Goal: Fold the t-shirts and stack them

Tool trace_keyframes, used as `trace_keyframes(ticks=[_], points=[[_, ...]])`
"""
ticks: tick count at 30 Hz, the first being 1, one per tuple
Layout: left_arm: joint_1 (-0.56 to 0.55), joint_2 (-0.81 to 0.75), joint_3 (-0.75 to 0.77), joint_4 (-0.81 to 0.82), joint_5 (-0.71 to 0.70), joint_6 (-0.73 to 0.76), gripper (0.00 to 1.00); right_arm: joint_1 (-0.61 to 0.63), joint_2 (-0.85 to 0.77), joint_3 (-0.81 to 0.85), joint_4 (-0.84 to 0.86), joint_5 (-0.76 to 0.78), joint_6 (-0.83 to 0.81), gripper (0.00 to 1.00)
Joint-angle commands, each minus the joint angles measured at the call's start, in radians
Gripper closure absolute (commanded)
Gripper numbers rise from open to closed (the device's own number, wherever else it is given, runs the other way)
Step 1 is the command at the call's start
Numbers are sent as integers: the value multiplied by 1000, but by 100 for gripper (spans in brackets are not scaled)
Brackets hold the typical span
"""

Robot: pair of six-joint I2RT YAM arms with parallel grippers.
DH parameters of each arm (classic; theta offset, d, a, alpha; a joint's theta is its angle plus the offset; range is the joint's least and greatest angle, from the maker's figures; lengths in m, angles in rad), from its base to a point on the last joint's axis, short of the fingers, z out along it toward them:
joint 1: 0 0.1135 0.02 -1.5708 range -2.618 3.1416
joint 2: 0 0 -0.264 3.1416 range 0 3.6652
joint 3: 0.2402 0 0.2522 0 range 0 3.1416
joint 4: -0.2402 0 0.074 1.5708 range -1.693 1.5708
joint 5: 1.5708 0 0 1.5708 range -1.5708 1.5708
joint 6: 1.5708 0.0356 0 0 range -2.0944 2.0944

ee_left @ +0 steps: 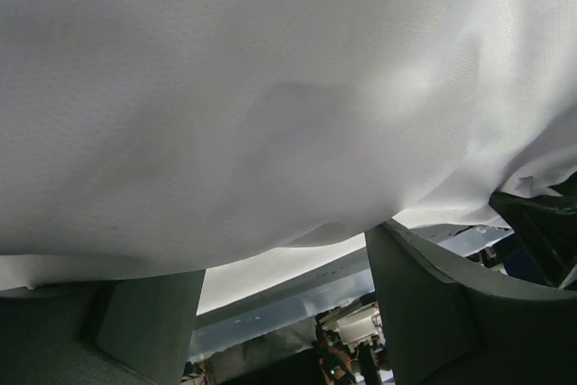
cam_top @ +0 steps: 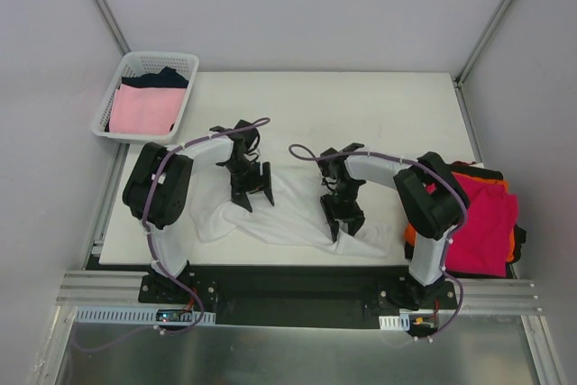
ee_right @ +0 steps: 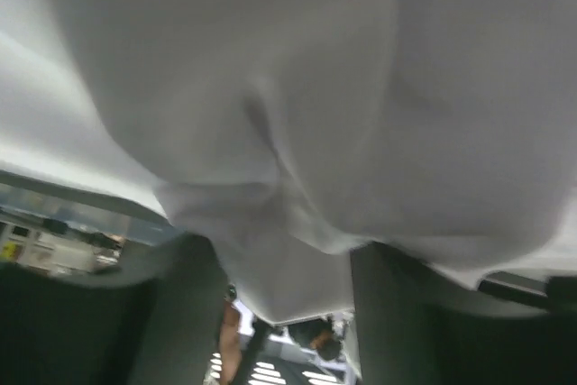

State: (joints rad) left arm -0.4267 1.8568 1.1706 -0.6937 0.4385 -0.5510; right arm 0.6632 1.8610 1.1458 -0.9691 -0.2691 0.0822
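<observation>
A white t-shirt (cam_top: 293,214) lies spread and rumpled near the table's front edge, between my two grippers. My left gripper (cam_top: 251,194) stands on its left part, open; in the left wrist view the white t-shirt (ee_left: 270,87) drapes over the spread fingers (ee_left: 419,295) and the gap below the cloth holds nothing. My right gripper (cam_top: 345,221) is at the shirt's right part. Its jaws stand apart with a fold of the white t-shirt (ee_right: 288,250) hanging between the fingers (ee_right: 185,313). That view is blurred.
A white lattice basket (cam_top: 105,107) at the back left holds a pale pink shirt (cam_top: 144,110) and a navy one (cam_top: 163,77). On the right edge, folded shirts lie stacked: magenta-red (cam_top: 485,223) on top, orange (cam_top: 410,234) and black (cam_top: 466,167) beneath. The white table (cam_top: 361,114) extends behind.
</observation>
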Motion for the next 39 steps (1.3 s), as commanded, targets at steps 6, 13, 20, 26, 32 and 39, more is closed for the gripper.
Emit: trace_keyframes(ticks=[6,13,20,26,32,39], points=[[-6,-160,144,-56,-13,-9,28,-10,26,133,-74,70,-24,20],[-4,-263,270,-115,-168,63,21,-54,46,278,-105,76,-25,21],[-3,-257,239,-136,-155,72,21,-85,70,321,-115,94,-29,23],[-3,-284,178,-141,-164,85,21,-172,-20,218,-74,117,-10,25],[-3,-294,143,-141,-156,82,22,-263,-135,66,-3,113,11,26],[-3,-285,147,-141,-152,76,22,-274,-163,-21,66,79,44,29]])
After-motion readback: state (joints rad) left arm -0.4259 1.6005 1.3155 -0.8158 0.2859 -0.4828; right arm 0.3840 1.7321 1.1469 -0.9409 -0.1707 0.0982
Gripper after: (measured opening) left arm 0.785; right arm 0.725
